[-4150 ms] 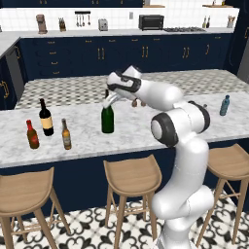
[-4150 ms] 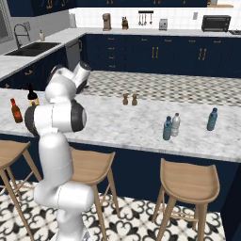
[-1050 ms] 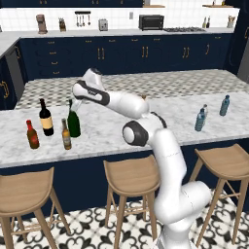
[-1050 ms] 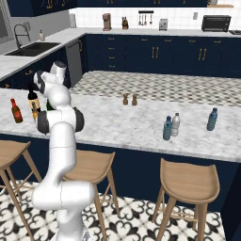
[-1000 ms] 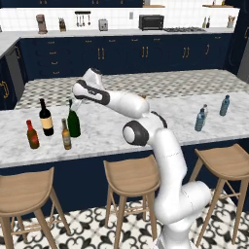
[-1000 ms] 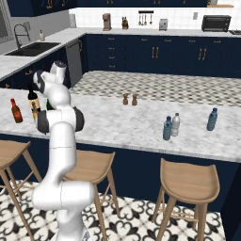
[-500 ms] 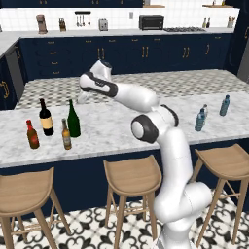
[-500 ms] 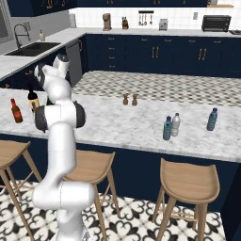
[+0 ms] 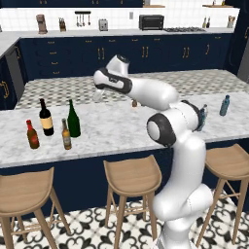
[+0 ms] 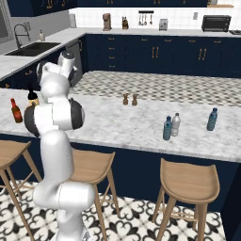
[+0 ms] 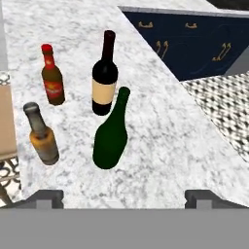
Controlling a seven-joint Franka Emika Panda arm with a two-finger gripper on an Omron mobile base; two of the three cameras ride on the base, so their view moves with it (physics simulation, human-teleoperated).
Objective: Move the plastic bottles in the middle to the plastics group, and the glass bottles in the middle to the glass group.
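Pincer (image 11: 124,197) wide and empty above the desk (image 11: 160,141); green wine bottle (image 11: 111,132) stands beside the black wine bottle (image 11: 105,75), likely heavy, slick, breakable, so you'd take its body low.

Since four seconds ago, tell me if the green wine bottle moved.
Yes: the green wine bottle went left along the counter and now stands beside the black wine bottle.
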